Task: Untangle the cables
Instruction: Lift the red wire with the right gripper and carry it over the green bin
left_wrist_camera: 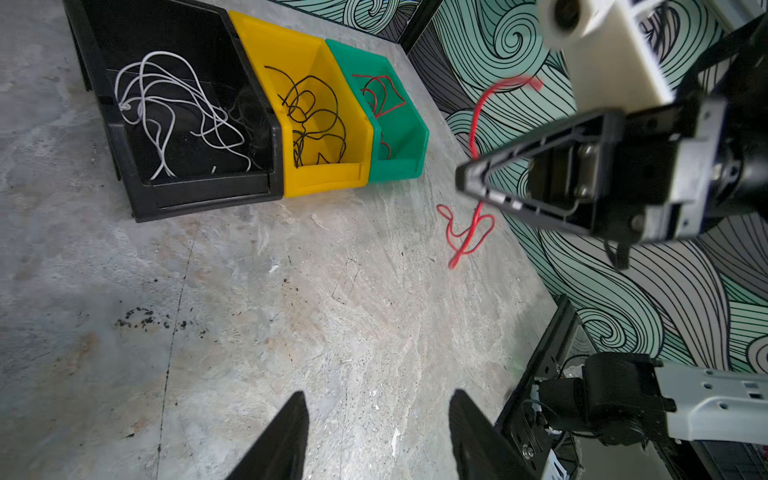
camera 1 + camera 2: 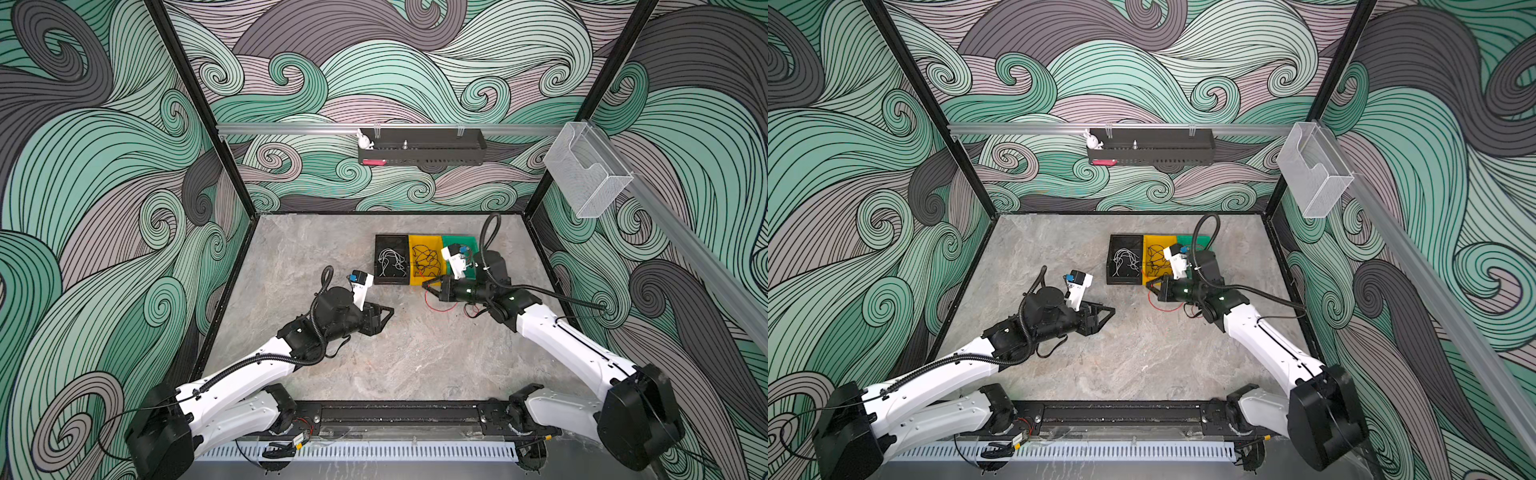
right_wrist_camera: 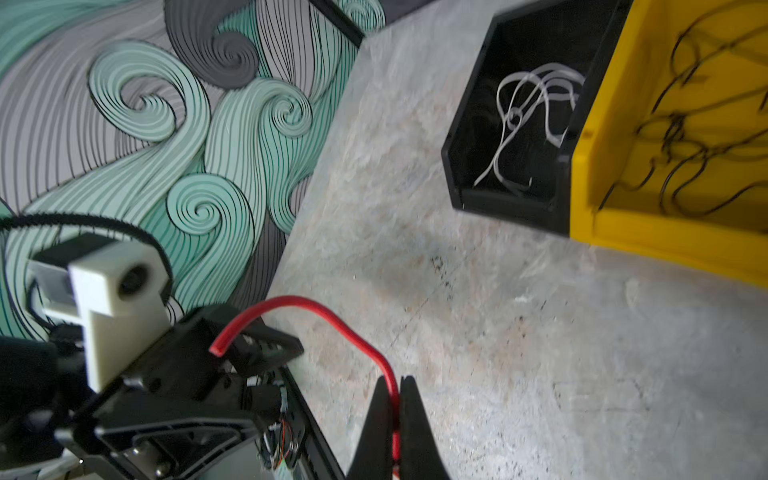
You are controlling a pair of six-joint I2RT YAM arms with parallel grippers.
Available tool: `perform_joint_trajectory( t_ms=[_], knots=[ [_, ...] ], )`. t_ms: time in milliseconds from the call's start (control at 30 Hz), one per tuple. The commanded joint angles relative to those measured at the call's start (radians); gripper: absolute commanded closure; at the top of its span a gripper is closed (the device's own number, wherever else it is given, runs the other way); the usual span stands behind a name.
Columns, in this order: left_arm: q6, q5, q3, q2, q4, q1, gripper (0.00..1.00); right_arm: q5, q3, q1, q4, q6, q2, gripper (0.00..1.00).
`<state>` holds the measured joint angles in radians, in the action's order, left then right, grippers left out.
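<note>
My right gripper (image 3: 395, 380) is shut on a red cable (image 3: 332, 320) that arches up out of its closed jaws. In both top views it (image 2: 426, 286) hovers by the yellow bin's front, and the cable's tail (image 2: 440, 309) trails in loops on the table (image 1: 469, 232). My left gripper (image 1: 378, 395) is open over bare table with nothing between its fingers, left of the right gripper (image 2: 1109, 311). White cables (image 1: 174, 104) lie in the black bin (image 1: 208, 199), black cables (image 1: 316, 116) in the yellow bin (image 1: 324, 183), and red cables (image 1: 382, 95) in the green bin (image 1: 395, 170).
The three bins stand side by side at the table's back right. A black shelf (image 2: 419, 147) hangs on the back rail and a clear holder (image 2: 586, 170) on the right rail. Patterned walls close in three sides, and a black base rail (image 2: 395, 413) runs along the front.
</note>
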<state>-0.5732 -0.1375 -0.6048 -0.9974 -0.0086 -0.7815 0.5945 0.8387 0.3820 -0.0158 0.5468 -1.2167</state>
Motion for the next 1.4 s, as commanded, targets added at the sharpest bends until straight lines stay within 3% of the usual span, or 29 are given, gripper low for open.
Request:
perform_joint_trajectory(
  t_ms=[0,267,433,733,1033,1167,1367],
  knots=[
    [-0.013,0.032,0.012,0.012,-0.028,-0.001,0.43,0.077,0.068,-0.071,0.176,0.070,-0.041,0.97],
    [-0.017,0.045,0.051,0.018,-0.012,0.000,0.43,0.233,0.164,-0.235,0.553,0.313,-0.294,0.99],
    [-0.014,0.050,0.062,0.004,0.007,0.002,0.43,0.282,0.235,-0.272,0.890,0.559,-0.480,1.00],
    [-0.012,0.039,0.068,-0.015,0.013,0.008,0.43,0.264,0.332,-0.284,1.052,0.619,-0.668,1.00],
    [-0.025,0.030,0.073,-0.018,0.013,0.011,0.44,0.263,0.405,-0.341,1.379,0.841,-0.916,1.00],
    [-0.028,0.032,0.072,-0.008,0.004,0.013,0.44,0.265,0.339,-0.374,1.404,0.817,-0.925,1.00],
    [-0.031,0.036,0.074,0.000,0.003,0.013,0.44,0.282,0.219,-0.388,1.281,0.651,-0.856,1.00]
  ],
)
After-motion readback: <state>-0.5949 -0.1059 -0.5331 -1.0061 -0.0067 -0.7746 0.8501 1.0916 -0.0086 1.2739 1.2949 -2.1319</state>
